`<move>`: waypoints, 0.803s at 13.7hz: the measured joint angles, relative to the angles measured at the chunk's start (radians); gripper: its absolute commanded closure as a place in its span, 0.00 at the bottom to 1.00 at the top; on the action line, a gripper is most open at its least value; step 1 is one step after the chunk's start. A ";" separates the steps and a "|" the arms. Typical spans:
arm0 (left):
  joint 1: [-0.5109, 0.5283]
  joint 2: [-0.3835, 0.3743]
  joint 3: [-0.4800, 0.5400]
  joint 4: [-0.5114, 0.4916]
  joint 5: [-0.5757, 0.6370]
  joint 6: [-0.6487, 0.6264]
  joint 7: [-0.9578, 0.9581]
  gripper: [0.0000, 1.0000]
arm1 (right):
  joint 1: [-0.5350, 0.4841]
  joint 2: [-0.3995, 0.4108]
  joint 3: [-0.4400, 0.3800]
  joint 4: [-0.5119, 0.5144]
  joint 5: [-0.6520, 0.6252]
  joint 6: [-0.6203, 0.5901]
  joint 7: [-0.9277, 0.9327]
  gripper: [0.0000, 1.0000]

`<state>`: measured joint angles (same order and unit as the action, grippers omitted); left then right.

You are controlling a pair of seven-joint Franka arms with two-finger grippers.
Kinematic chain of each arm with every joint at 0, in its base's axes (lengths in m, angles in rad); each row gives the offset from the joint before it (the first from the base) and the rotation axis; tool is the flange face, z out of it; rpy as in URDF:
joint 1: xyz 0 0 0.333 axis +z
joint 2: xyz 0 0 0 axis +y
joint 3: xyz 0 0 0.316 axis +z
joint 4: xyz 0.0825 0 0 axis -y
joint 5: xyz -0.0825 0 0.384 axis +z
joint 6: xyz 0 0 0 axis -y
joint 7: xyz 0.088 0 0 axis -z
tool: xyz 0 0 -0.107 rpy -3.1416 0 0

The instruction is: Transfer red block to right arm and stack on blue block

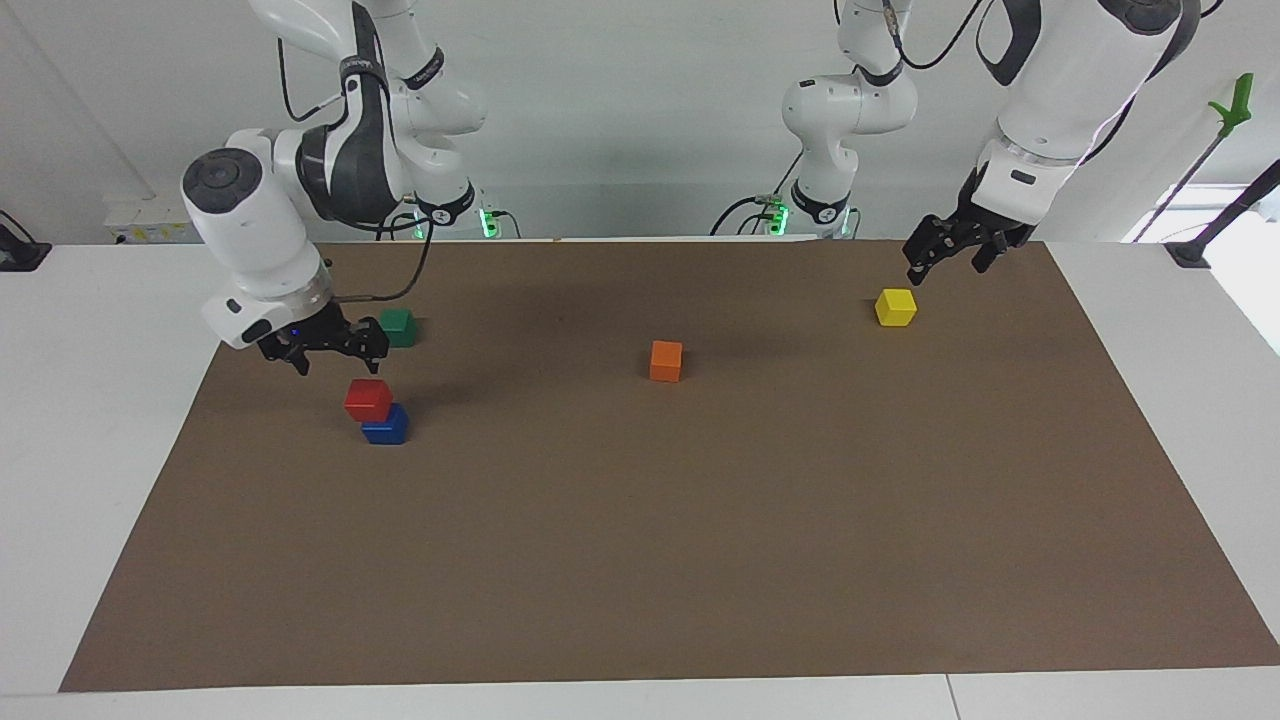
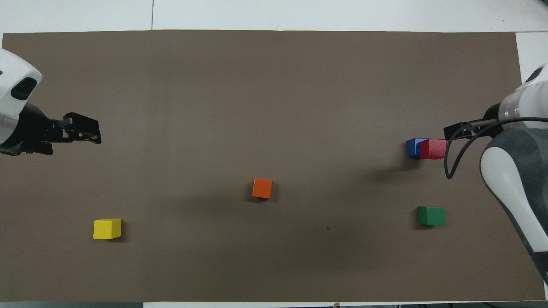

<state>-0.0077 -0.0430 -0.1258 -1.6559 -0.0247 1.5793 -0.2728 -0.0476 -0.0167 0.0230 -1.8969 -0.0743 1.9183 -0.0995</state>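
Observation:
The red block (image 1: 368, 399) sits on top of the blue block (image 1: 386, 425), slightly offset, near the right arm's end of the brown mat. The stack also shows in the overhead view, red block (image 2: 433, 149) over blue block (image 2: 413, 147). My right gripper (image 1: 335, 355), with a small blue light at its base, hangs open and empty just above the stack and does not touch it; only one of its fingers (image 2: 454, 128) shows from above. My left gripper (image 1: 948, 265) is open and empty, raised over the mat by the yellow cube; it also shows in the overhead view (image 2: 87, 130).
A dark green cube (image 1: 398, 327) lies nearer to the robots than the stack. An orange cube (image 1: 666, 360) lies mid-mat. A yellow cube (image 1: 896, 307) lies toward the left arm's end. The brown mat (image 1: 640, 560) covers the white table.

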 measured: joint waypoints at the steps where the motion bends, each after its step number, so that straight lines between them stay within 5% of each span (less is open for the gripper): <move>1: 0.000 0.000 0.000 0.000 0.000 0.000 0.000 0.00 | 0.000 -0.022 0.001 0.017 0.000 -0.032 -0.010 0.00; 7: 0.000 0.000 0.000 0.000 0.000 0.000 0.000 0.00 | -0.002 -0.055 0.002 0.216 0.032 -0.453 -0.013 0.00; 11: 0.000 0.000 0.000 0.000 0.000 0.000 0.000 0.00 | -0.005 -0.050 -0.025 0.264 0.033 -0.530 -0.014 0.00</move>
<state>-0.0077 -0.0430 -0.1258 -1.6559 -0.0247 1.5790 -0.2728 -0.0528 -0.0668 -0.0021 -1.6329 -0.0413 1.3880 -0.1135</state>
